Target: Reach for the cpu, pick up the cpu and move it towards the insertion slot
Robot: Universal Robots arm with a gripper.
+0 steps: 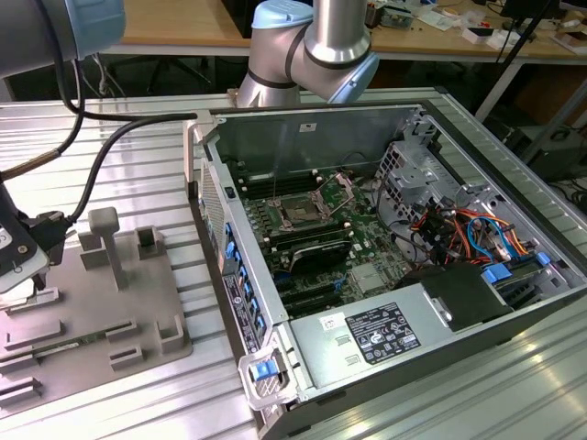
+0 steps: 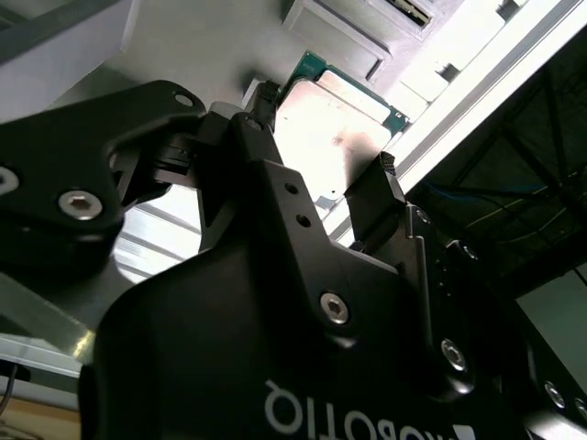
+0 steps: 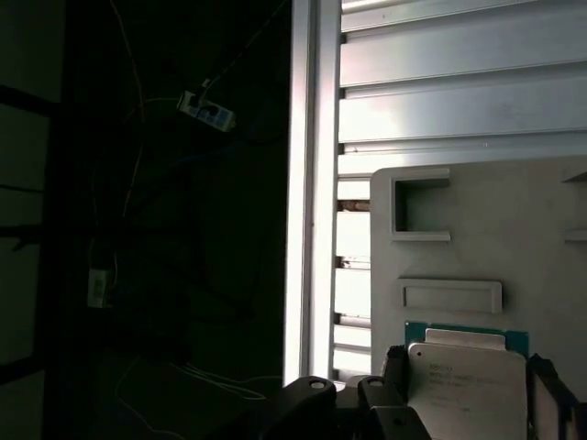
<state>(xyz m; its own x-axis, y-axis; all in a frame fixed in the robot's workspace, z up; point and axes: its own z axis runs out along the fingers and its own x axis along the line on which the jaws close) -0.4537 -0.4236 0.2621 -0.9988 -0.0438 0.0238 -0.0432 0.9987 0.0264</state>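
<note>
Hovering at 1 cpu on tray: 1 end effector (open/closed: can't tell); 1 insertion slot in PC, well apart.

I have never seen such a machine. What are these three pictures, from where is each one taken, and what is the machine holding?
This is a robot arm working at a slatted metal table. The exterior view comes from a camera standing off the arm. It shows a grey tray at its left and an open computer case beside it. Inside the case sits the insertion slot, a square socket. Both wrist views come from cameras riding on the arm, looking past the gripper. Its jaws are closed against two sides of the cpu, a small silvery chip, over the tray. Whether the chip is lifted yet, I cannot tell.
</note>
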